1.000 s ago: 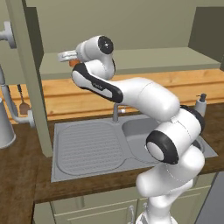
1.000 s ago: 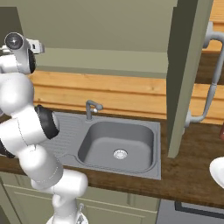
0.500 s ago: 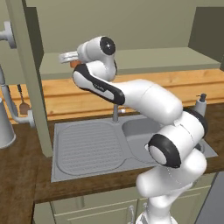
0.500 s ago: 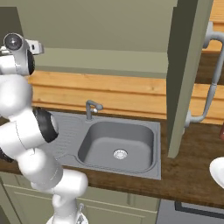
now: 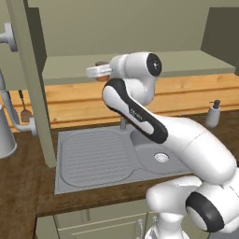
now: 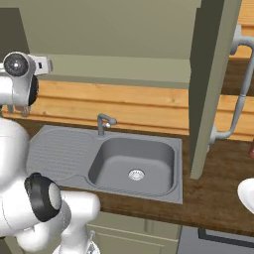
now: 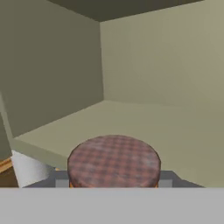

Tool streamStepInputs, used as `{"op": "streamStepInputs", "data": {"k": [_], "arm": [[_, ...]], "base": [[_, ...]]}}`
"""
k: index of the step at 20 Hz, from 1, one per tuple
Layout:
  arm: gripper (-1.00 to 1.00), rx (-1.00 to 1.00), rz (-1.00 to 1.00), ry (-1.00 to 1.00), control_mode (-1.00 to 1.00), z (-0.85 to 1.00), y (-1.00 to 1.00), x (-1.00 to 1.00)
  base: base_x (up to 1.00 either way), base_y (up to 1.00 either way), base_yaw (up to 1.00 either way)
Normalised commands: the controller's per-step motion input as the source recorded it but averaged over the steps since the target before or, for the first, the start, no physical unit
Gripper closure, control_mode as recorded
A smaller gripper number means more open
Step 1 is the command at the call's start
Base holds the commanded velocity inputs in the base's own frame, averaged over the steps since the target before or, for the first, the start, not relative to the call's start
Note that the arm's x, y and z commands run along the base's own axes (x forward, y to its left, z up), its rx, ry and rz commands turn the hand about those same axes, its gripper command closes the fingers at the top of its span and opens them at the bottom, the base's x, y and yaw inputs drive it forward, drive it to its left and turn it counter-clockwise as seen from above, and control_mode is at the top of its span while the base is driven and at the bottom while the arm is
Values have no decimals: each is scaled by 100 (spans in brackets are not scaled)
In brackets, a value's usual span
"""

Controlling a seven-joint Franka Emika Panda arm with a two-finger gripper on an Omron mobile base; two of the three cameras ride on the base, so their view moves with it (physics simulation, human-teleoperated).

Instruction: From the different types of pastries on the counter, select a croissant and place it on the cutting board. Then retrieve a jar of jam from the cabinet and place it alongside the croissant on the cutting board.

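My gripper (image 5: 98,71) is up at the front of the open cabinet's shelf (image 5: 177,65), above the sink. It is shut on a jam jar (image 5: 101,78), of which a brownish part peeks out under the white hand. In the hand view the jar's red plaid lid (image 7: 113,161) sits close up between the two dark fingertips (image 7: 60,179), over the shelf's front edge, with the bare cabinet interior beyond. From the right base view the gripper (image 6: 47,64) points away at shelf height.
An open cabinet door (image 5: 30,93) hangs left of the hand, and another (image 6: 211,89) stands to the right. Below lie the grey sink (image 6: 134,161) with its faucet (image 6: 102,122) and drainboard (image 5: 93,156). A soap dispenser (image 5: 213,113) stands at the right.
The hand, with the jar in it, has moved right and slightly down along the front of the shelf. The upper arm has swung with it.
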Motion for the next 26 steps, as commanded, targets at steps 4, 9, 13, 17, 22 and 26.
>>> {"op": "streamStepInputs", "data": {"k": [4, 9, 13, 17, 22, 26], "arm": [[100, 1, 7, 0, -100, 5, -80, -100], [100, 0, 7, 0, -100, 0, -85, -89], [100, 0, 7, 0, -100, 0, -88, -68], [100, 0, 6, 0, -100, -12, -79, -55], [100, -1, 2, 1, -100, -39, -44, -33], [100, 0, 0, 6, -100, -35, -2, -8]], "base": [[0, 0, 0], [0, 0, 0], [0, 0, 0], [0, 0, 0], [0, 0, 0], [0, 0, 0]]}}
